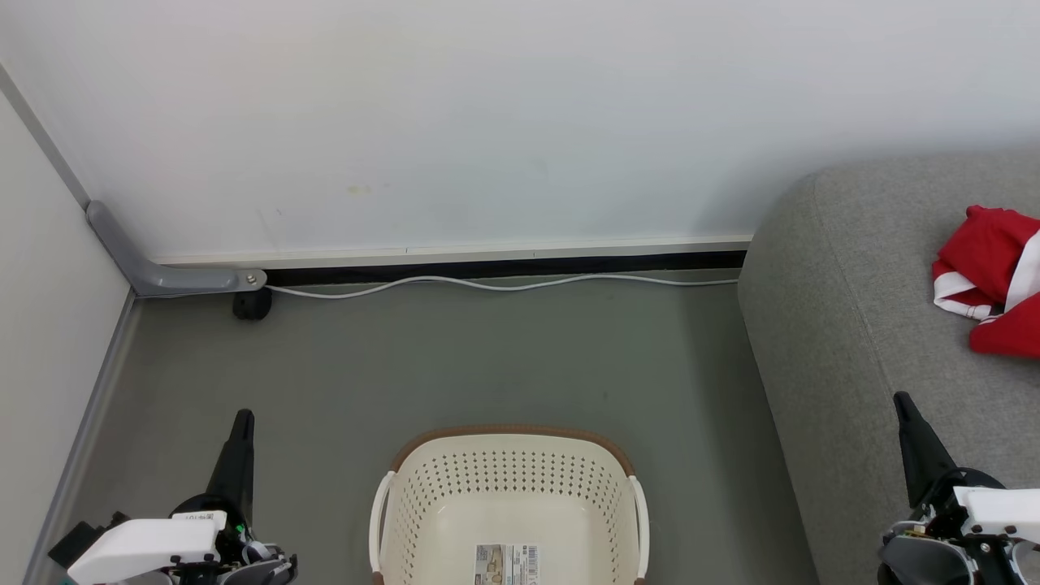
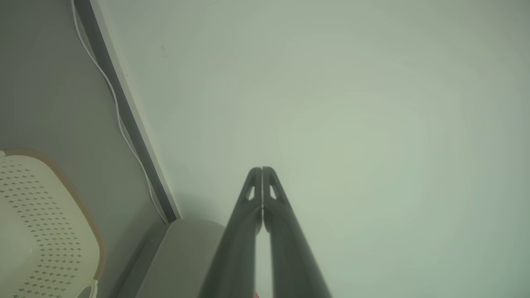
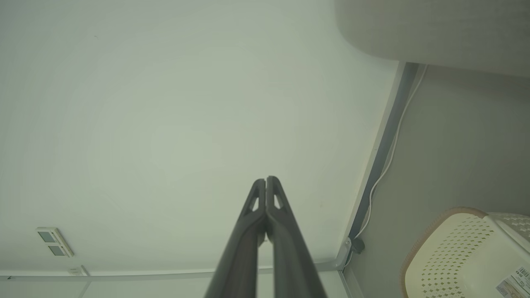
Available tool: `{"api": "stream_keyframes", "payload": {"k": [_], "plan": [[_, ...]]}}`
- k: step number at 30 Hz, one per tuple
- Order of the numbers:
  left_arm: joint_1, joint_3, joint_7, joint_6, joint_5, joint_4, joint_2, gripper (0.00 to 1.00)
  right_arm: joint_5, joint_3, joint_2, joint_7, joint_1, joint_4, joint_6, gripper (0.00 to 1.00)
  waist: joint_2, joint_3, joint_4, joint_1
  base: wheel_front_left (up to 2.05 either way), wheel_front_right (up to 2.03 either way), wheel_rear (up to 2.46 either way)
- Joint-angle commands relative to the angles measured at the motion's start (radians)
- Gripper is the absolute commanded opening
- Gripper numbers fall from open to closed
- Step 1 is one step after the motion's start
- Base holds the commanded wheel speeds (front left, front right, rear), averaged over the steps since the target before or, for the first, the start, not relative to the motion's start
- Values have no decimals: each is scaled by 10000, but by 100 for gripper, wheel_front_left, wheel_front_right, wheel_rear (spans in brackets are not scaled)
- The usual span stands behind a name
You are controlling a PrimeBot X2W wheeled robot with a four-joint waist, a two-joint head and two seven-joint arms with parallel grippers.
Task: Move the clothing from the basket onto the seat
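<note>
Plainly, the right tool (image 1: 903, 404) is the nearer one to the clothing. Its two dark fingers are pressed together with nothing between them, tip pointing up the head view, and it shows against the front part of the seat (image 1: 845, 325). Outward from it, up and to the robot's right, the clothing (image 1: 993, 272) lies bunched on the seat, red with white trim, partly cut off by the picture's edge. The left tool (image 1: 242, 422), likewise pressed together and empty, hangs over the floor (image 1: 455, 357) beside the basket (image 1: 512, 430), which stands between the two tools. The basket's bottom shows bare plastic and a sticker (image 1: 505, 563). No fabric is visible in it, though its near end is out of frame. I judge the transfer done, or nearly so.
</note>
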Motion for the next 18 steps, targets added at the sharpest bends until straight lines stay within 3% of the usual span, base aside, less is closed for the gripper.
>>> {"api": "stream_keyframes", "payload": {"k": [1,18], "plan": [[-579,280,74,-79,-39,-286,181,0,114,169,-100,75,-201,-316,16,0,-1,0,0,0,0,0,0],[-579,280,74,-79,-39,-286,181,0,115,169,-100,74,-201,-316,16,0,-1,0,0,0,0,0,0]]}}
